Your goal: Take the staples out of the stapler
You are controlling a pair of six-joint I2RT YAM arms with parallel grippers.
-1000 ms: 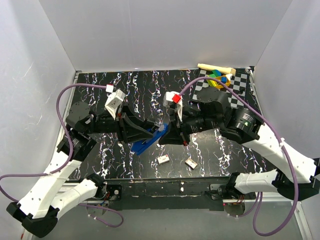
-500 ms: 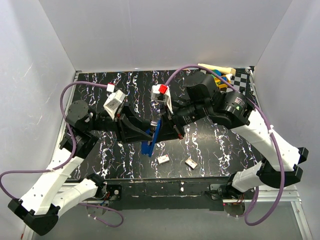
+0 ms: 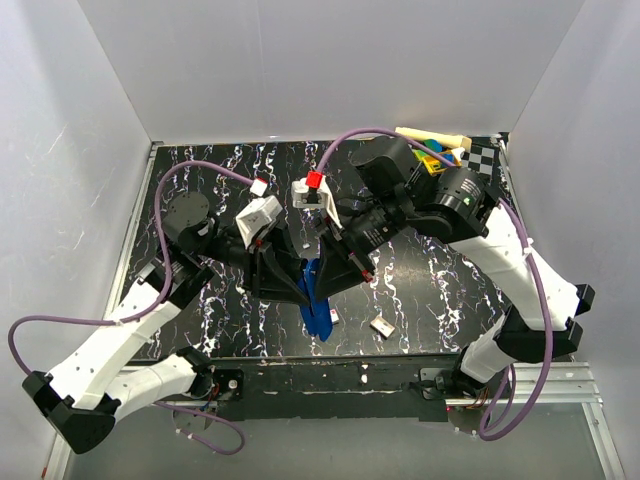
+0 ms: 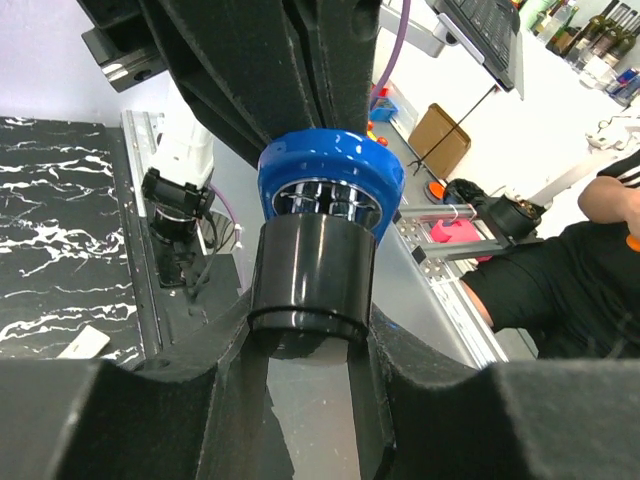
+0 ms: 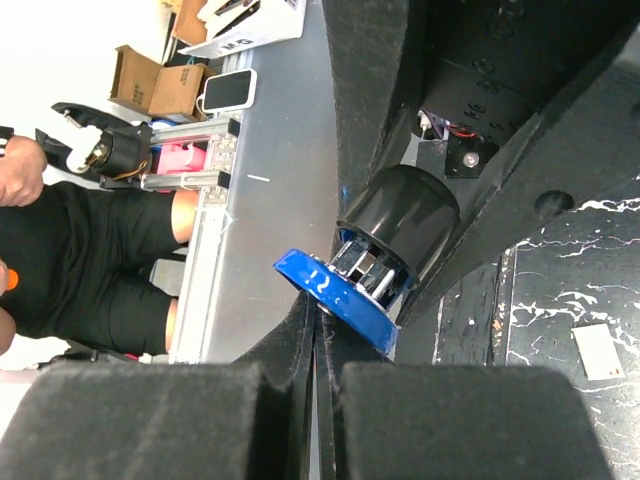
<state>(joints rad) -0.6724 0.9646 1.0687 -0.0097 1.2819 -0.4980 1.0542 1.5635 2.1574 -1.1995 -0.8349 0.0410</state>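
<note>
Top external view shows the black marbled desk (image 3: 440,290), and the two arms meet over its middle. The left tool (image 3: 292,283) and the right tool (image 3: 332,278) are both clenched on the stapler (image 3: 318,305). It is held between them high over the middle of the desk. In the left wrist view the left fingers (image 4: 170,410) grip its black round part (image 4: 310,275). In the right wrist view the right fingers (image 5: 150,420) pinch its blue rim (image 5: 330,290). Two small white pieces (image 3: 382,325) lie on the desk below the stapler.
</note>
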